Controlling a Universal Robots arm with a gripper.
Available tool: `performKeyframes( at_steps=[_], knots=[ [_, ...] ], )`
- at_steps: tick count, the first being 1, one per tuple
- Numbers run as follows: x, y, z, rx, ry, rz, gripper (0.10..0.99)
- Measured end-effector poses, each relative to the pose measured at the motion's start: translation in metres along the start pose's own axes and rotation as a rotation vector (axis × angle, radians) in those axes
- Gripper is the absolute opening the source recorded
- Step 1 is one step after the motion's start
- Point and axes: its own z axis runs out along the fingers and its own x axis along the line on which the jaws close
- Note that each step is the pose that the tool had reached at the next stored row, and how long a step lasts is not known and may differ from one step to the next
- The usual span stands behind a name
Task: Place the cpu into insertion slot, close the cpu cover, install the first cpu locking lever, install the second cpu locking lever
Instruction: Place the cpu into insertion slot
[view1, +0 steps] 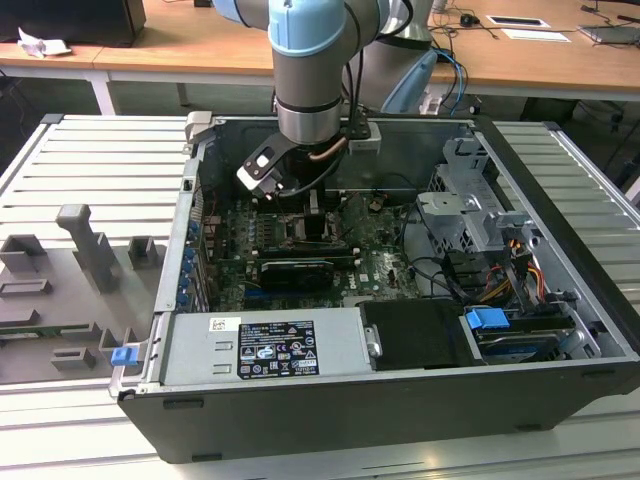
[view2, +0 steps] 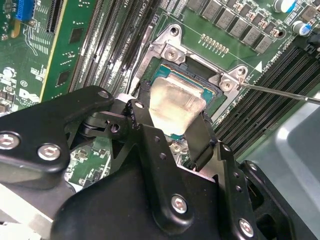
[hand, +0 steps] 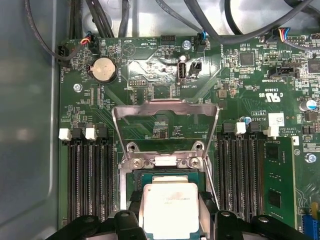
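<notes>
The cpu (view2: 175, 100) (hand: 170, 212), a square chip with a pale silver top, sits between my gripper's (view2: 170, 114) (hand: 170, 200) two black fingers (view2: 202, 142), which are shut on its opposite edges. It is at the insertion slot (view2: 161, 76) (hand: 150, 176), whose teal inner edge and silvery rim show around it; I cannot tell whether it is seated. The cpu cover (hand: 165, 105), a silvery frame with a window, stands flipped open beyond the slot. A thin locking lever (view2: 280, 93) sticks out beside the slot. In the exterior view my gripper (view1: 312, 215) reaches down into the open computer case over the green board (view1: 380, 250).
Long black memory slots (hand: 87, 185) (hand: 240, 175) flank the socket on both sides. A black card (view1: 295, 268) lies across the board nearer the power supply (view1: 265, 345). Cables and a drive cage (view1: 470, 215) fill the case at the exterior view's right. Grey fixtures (view1: 90, 245) stand outside.
</notes>
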Motion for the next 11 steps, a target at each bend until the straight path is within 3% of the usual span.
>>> performKeyframes(
  at_steps=[2,11],
  knots=[
    [0.0008,-0.0001,0.0001,0.000,0.0000,0.000,0.604],
    [0.0042,-0.0001,0.0006,0.000,0.0063,0.001,0.604]
  ],
)
